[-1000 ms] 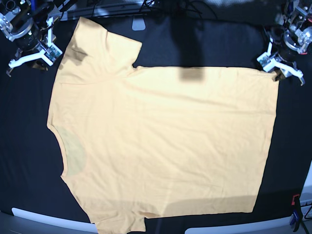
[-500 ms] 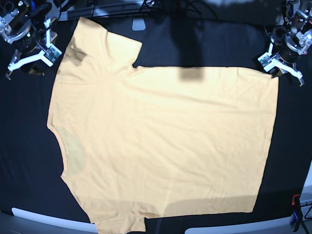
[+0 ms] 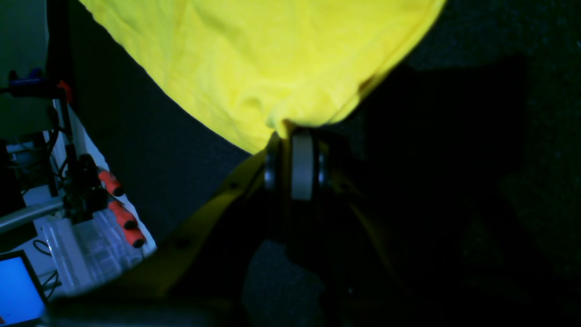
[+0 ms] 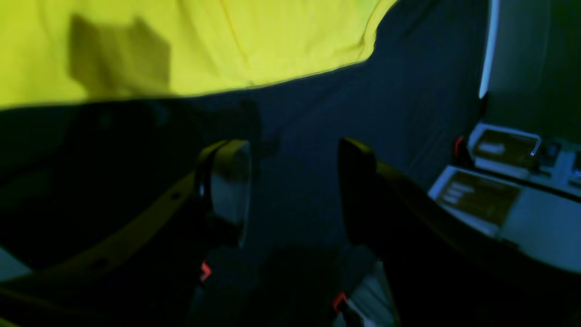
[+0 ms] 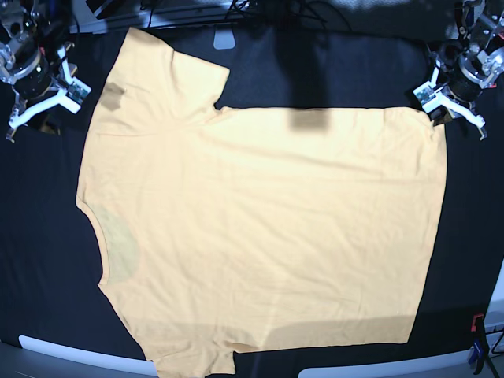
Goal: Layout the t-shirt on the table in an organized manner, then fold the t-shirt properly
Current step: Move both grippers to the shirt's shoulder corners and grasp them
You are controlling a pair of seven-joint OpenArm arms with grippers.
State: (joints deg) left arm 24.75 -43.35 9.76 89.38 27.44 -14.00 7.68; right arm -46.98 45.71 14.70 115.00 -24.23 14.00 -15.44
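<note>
The pale yellow-orange t-shirt [image 5: 260, 228] lies spread flat on the black table [image 5: 47, 236], neck to the left and hem to the right. My left gripper [image 5: 439, 118] is at the shirt's far right hem corner. In the left wrist view the left gripper [image 3: 290, 134] is shut on that corner of the shirt [image 3: 254, 54], and the cloth puckers at the tips. My right gripper [image 5: 46, 112] is off the cloth, left of the far sleeve. In the right wrist view the right gripper [image 4: 290, 181] is open and empty over bare table [image 4: 317, 113], with the shirt [image 4: 181, 41] beyond it.
A red clamp [image 5: 476, 321] sits at the right table edge; red-handled clamps [image 3: 118, 204] and a laptop screen [image 3: 18, 286] lie past the edge. A grey tab [image 5: 224, 38] is at the back. White strips [image 5: 79, 354] line the front edge. Boxes [image 4: 490, 195] stand beside the table.
My right gripper has shifted slightly left, away from the far sleeve. My left gripper has shifted slightly back and inward with the hem corner, which now puckers.
</note>
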